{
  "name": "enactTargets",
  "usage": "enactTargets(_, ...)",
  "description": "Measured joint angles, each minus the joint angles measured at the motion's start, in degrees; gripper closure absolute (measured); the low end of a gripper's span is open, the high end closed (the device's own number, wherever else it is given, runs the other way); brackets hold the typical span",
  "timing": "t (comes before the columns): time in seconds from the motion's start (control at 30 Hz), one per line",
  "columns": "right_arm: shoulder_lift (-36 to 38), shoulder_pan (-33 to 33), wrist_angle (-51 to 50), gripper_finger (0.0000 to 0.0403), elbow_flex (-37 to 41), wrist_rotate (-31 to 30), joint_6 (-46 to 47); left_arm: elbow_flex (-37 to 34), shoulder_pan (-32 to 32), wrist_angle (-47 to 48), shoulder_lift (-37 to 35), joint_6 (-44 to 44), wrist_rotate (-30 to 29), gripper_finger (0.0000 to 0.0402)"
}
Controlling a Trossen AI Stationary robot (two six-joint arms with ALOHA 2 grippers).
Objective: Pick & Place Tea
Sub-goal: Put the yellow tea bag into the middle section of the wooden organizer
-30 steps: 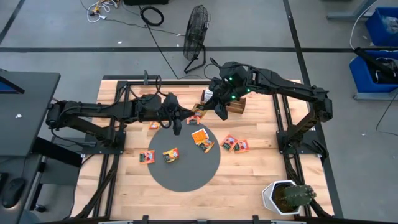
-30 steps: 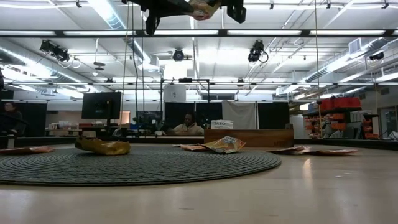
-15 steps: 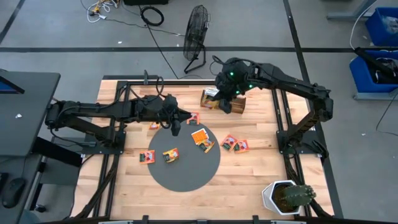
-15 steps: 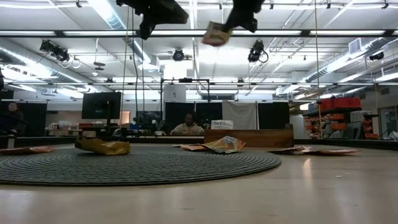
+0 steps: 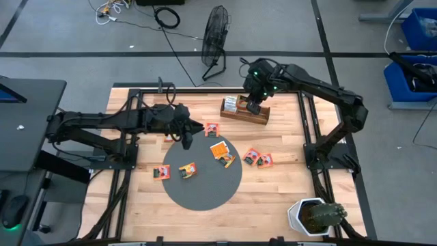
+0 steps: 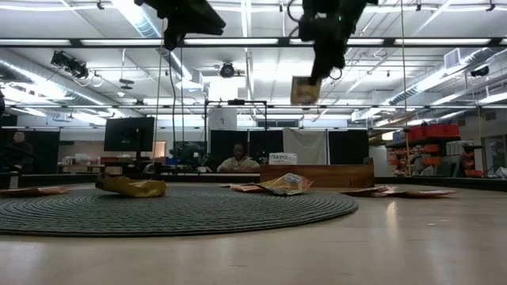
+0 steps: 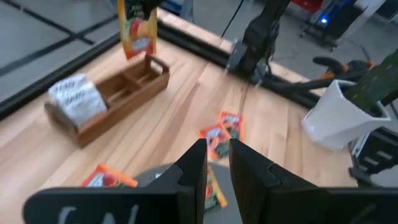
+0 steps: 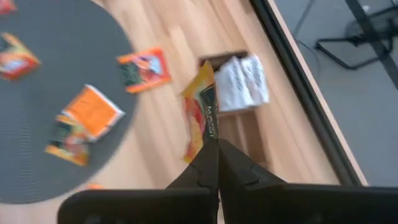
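The tea is several small flat packets, mostly orange. A few packets (image 5: 187, 170) (image 5: 220, 152) lie on the grey disc (image 5: 205, 188); others (image 5: 161, 172) (image 5: 212, 129) (image 5: 258, 158) lie flat on the wood around it. My right gripper (image 5: 254, 102) is shut on one orange packet (image 6: 305, 89) above the wooden box (image 5: 244, 111) at the far side. White packets (image 5: 232, 104) fill the box's left end. My left gripper (image 7: 217, 163) hovers over the disc's far left edge, narrowly open, with nothing between its fingers. My right gripper pinches the orange packet by one edge (image 8: 208, 142) between its two fingers. The fingers slant down from above. The packet hangs below them (image 6: 305, 89), upright and clear of the box and the table.
A white pot with a cactus (image 5: 311, 215) stands at the table's near right corner. The black frame rails (image 5: 307, 119) run along the table's sides. Bare wood lies near the front edge below the disc.
My right gripper has carried the orange packet away from my left gripper, toward the table's far right, to above the wooden box. It has sunk and tipped further downward on the way. The packet now hangs well lower in the low view.
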State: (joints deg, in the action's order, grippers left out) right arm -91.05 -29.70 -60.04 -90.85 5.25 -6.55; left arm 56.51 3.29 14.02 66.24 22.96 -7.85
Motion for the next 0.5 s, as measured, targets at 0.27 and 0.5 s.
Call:
enactTargets(0.27,-0.02,-4.22,13.79,0.0403,12.10,-3.29,-1.54,0.11,-0.77,0.59,-0.41,0.87,-0.01,0.0330)
enactTargets(0.5,-0.04,-7.86,20.88,0.0403,19.51,-3.26,-4.96,0.09,-1.03,0.59,-0.37,2.67,0.01,0.0330)
